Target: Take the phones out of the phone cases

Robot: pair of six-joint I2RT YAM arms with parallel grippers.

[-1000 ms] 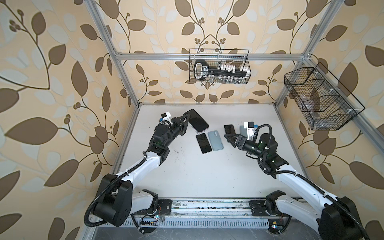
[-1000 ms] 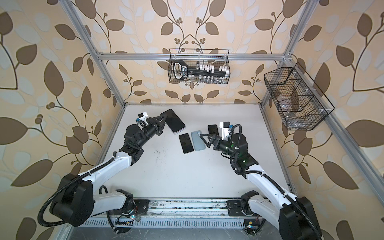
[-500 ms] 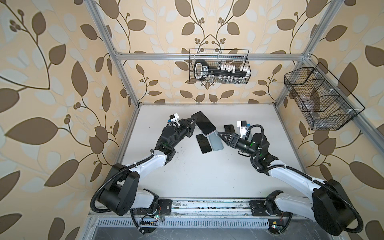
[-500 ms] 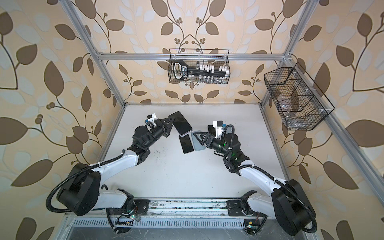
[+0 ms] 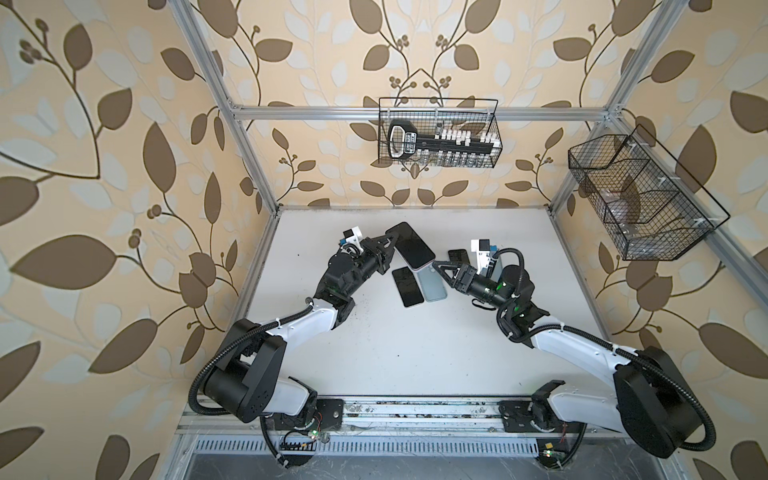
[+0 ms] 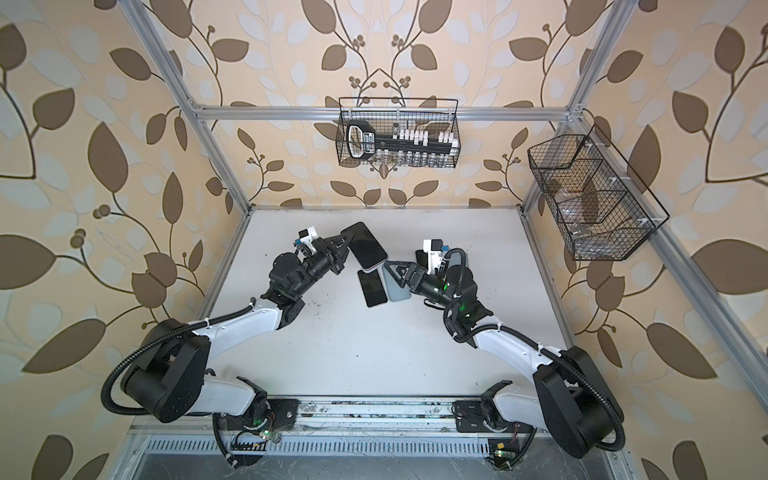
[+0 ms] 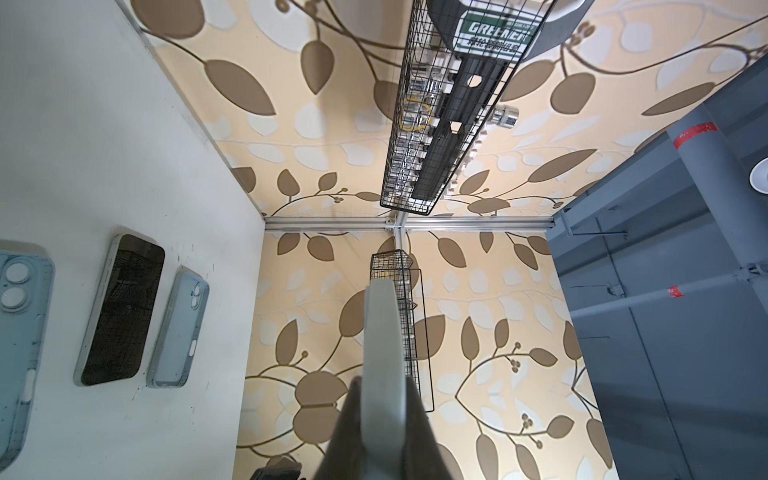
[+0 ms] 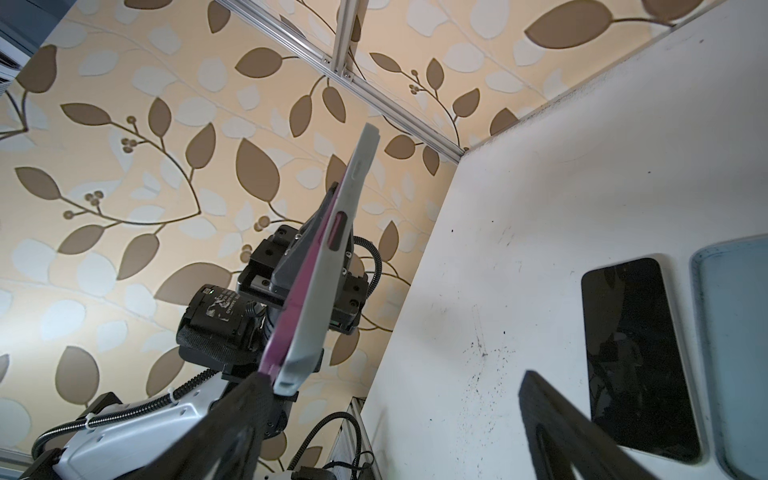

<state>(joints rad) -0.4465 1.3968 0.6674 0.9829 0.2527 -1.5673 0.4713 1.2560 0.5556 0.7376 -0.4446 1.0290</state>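
Observation:
My left gripper (image 5: 391, 246) is shut on the cased phone (image 5: 410, 249), a dark-screened phone in a pale grey case, held tilted above the table in both top views (image 6: 368, 249). The left wrist view shows the case (image 7: 384, 345) edge-on between my left gripper's (image 7: 382, 419) jaws. From the right wrist view the phone's pink edge (image 8: 307, 274) shows inside the grey case. My right gripper (image 5: 441, 272) stands open at the phone's lower corner. One of its fingers (image 8: 249, 399) touches that corner; the other finger (image 8: 561, 424) is well apart.
Under the grippers, a bare black phone (image 5: 408, 286) and a light-blue case (image 5: 432, 284) lie side by side on the white table (image 5: 415, 353). Another black phone (image 5: 459, 254) lies behind my right wrist. Wire baskets hang on the back wall (image 5: 438, 139) and right wall (image 5: 640, 199).
My left gripper has carried the cased phone right, toward the table's middle. My right gripper has moved left to meet its lower corner, staying open.

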